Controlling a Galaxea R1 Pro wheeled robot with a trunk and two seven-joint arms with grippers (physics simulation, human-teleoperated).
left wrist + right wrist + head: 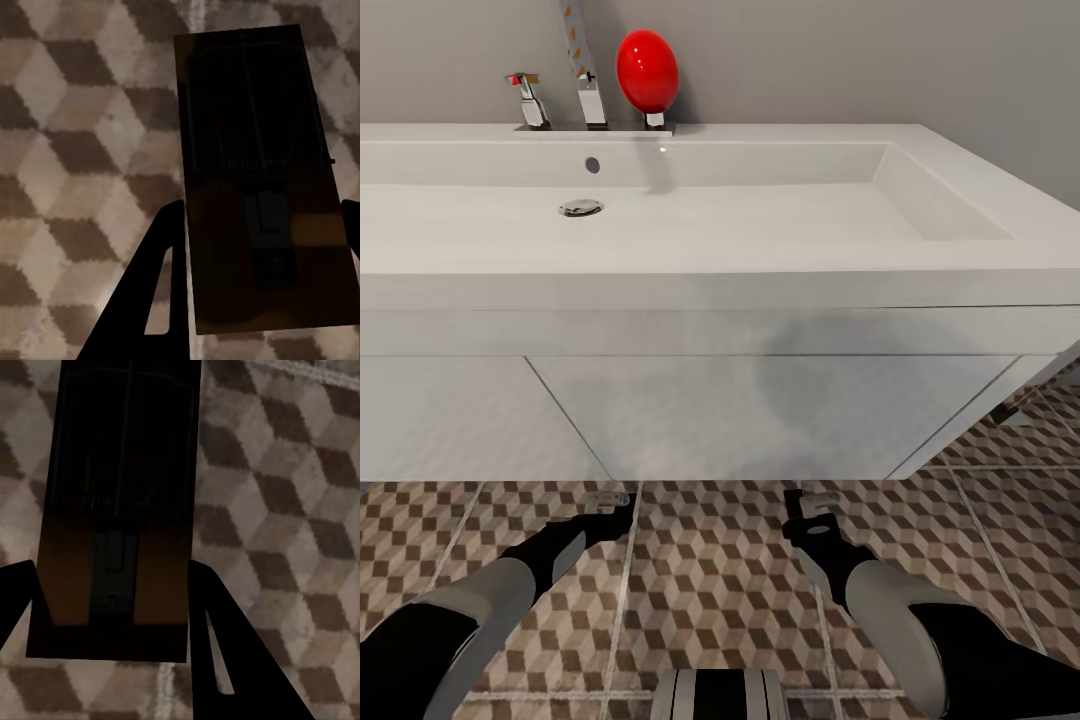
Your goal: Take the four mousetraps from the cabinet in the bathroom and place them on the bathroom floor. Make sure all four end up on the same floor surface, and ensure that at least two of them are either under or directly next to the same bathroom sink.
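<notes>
While both arms hang low in front of the white sink (690,290), each gripper is clamped on a mousetrap. Left wrist view: the left mousetrap (259,180) sits between the dark fingers (150,300), a flat dark brown slab with its long axis running out along the fingers and away from the wrist, patterned bathroom floor (75,150) behind it. Right wrist view: same story — the right mousetrap (120,510) is pinched between the fingers (225,645), long axis again in line with them, over the cube-print tiles.

Head view: left gripper (605,503) and right gripper (815,505) point down at the floor in front of the vanity, just short of its lower edge, with floor beneath. The traps themselves are too small to make out there. How high they sit off the tiles is not readable.

Key relation — the sink's underside lies forward of both grippers, and the floor directly below the traps. Likely step: lower and release next to the sink. Both arms look about equally near; neither has an edge. The traps look thin and light, so a drop from height may flip them.
</notes>
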